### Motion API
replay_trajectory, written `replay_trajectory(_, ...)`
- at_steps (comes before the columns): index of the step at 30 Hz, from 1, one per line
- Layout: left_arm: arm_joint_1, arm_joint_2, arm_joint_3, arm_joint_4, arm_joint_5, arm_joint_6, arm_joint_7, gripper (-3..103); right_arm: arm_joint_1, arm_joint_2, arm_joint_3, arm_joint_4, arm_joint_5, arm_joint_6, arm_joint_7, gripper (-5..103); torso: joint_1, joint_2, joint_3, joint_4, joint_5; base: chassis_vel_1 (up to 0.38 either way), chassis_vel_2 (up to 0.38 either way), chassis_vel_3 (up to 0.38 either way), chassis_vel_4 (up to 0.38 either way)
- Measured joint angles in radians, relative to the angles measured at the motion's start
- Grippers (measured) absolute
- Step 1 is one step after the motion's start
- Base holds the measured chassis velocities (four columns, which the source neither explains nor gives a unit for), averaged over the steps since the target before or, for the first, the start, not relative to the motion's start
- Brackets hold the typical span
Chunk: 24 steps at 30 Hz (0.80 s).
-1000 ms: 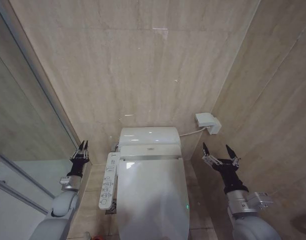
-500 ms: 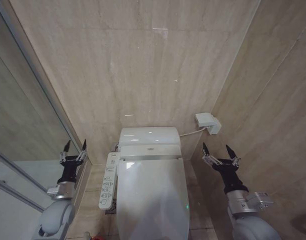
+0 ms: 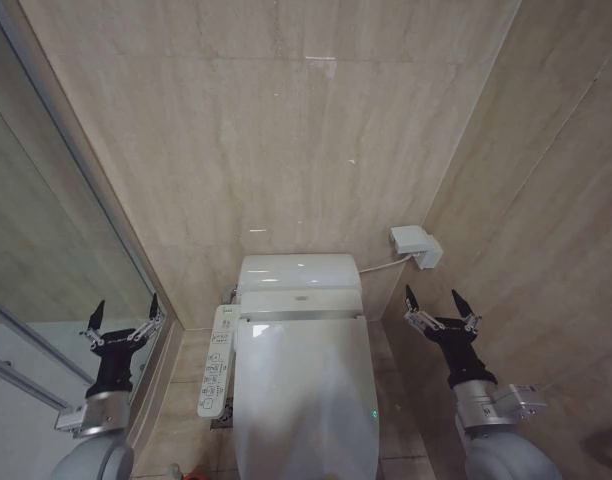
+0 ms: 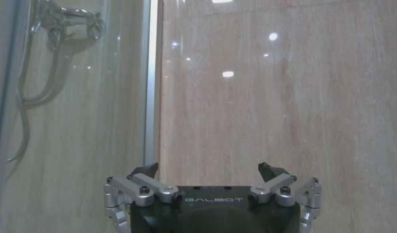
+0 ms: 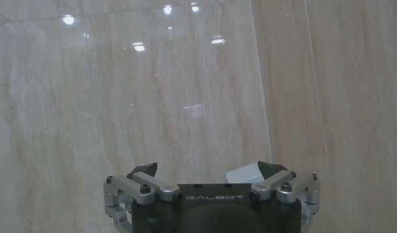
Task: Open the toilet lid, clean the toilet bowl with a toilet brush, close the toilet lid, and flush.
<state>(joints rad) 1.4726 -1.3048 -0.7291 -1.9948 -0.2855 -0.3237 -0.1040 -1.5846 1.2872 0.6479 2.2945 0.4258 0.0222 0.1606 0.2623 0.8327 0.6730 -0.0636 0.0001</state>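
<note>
The floor (image 3: 186,415) is made of big tan tiles, the same color as the walls. A white toilet (image 3: 304,400) stands on it in the middle, with its back against the far wall, and bare floor shows on both sides of it. At the near edge of the floor, just left of the toilet, sits a small red thing (image 3: 194,476), but it is cut off.

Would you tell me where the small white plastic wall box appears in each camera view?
Head view: small white plastic wall box on the right wall, beyond the right end effector.
Left wrist view: faces the glass shower screen instead.
Right wrist view: peeking from behind one finger.
Shared landmark: beige tiled wall.
</note>
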Motion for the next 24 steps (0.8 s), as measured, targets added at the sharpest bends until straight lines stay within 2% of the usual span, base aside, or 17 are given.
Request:
replay_trajectory(12, 0.115, -0.079, 0.007, -0.055, 0.048, -0.026, -0.014, 100, 0.0, 0.0, 0.0, 0.0, 0.0, 0.0, 0.0, 100, 0.0, 0.0, 0.0, 0.0001, 0.0, 0.0, 0.0, 0.0, 0.0)
replay_trajectory(19, 0.124, -0.084, 0.015, -0.056, 0.064, -0.039, -0.016, 100, 0.0, 0.0, 0.0, 0.0, 0.0, 0.0, 0.0, 100, 0.0, 0.0, 0.0, 0.0, 0.0, 0.0, 0.0, 0.0, 0.0)
replay_trajectory(24, 0.129, -0.083, 0.029, -0.052, 0.07, -0.079, -0.006, 100, 0.0, 0.0, 0.0, 0.0, 0.0, 0.0, 0.0, 100, 0.0, 0.0, 0.0, 0.0, 0.0, 0.0, 0.0, 0.0, 0.0)
